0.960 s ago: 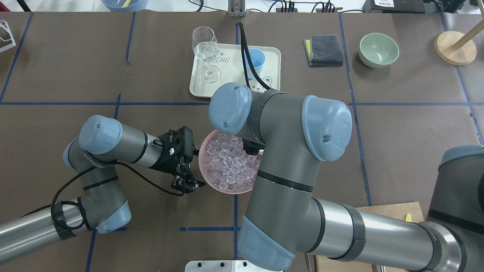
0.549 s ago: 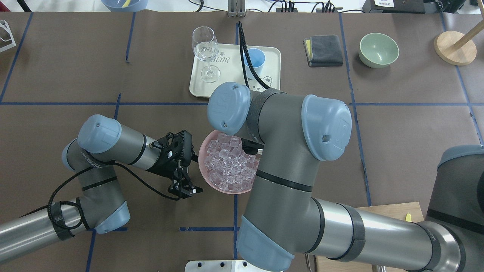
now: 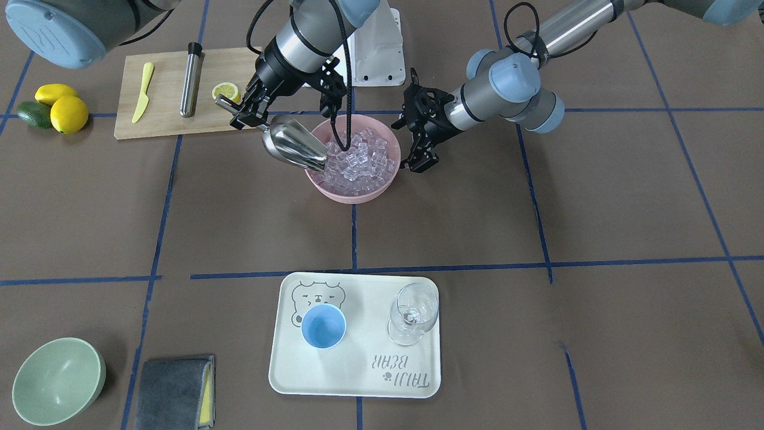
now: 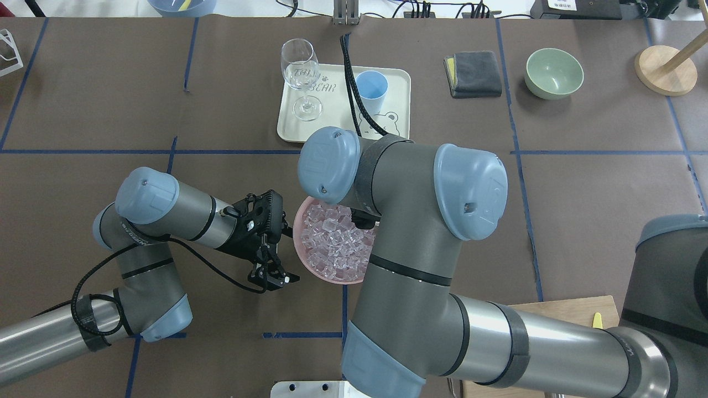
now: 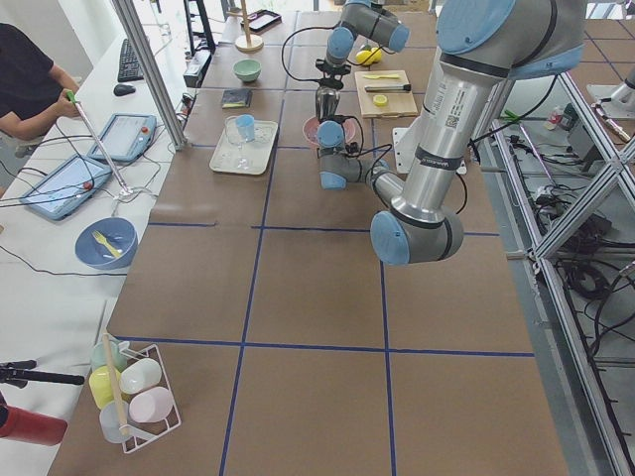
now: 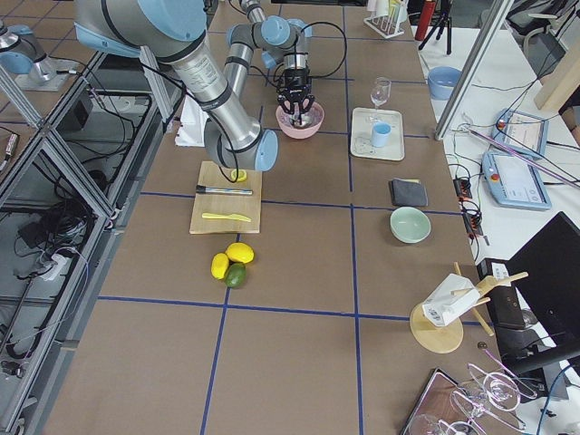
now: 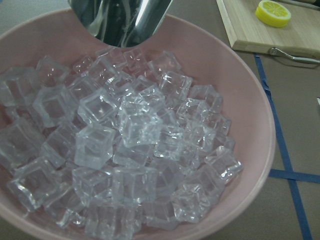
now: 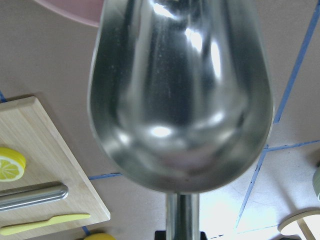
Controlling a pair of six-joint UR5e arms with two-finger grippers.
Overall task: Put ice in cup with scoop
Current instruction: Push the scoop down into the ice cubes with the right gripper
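Observation:
My right gripper (image 3: 240, 112) is shut on the short handle of the steel scoop (image 3: 293, 143). The scoop tilts down, its mouth at the rim of the pink bowl (image 3: 349, 197) and just above the ice (image 3: 361, 158). The right wrist view shows the scoop's trough (image 8: 180, 95) empty. My left gripper (image 3: 419, 162) is open, just beside the bowl's other side without touching it; in the overhead view it (image 4: 275, 279) sits left of the bowl (image 4: 298, 260). The left wrist view shows the ice (image 7: 130, 150) and the scoop's tip (image 7: 122, 20). The light-blue cup (image 3: 323, 326) stands empty on the tray (image 3: 358, 370).
A wine glass (image 3: 413, 313) shares the tray with the cup. A cutting board (image 3: 161, 113) behind the bowl holds a steel cylinder (image 3: 191, 83), a lemon half (image 3: 225, 91) and a yellow knife. Lemons and an avocado (image 3: 54, 107), a green bowl (image 3: 57, 379) and a grey cloth (image 3: 173, 391) lie further off.
My left gripper has drawn back a little from the bowl's rim. My right arm has shifted slightly left over the bowl in the overhead view.

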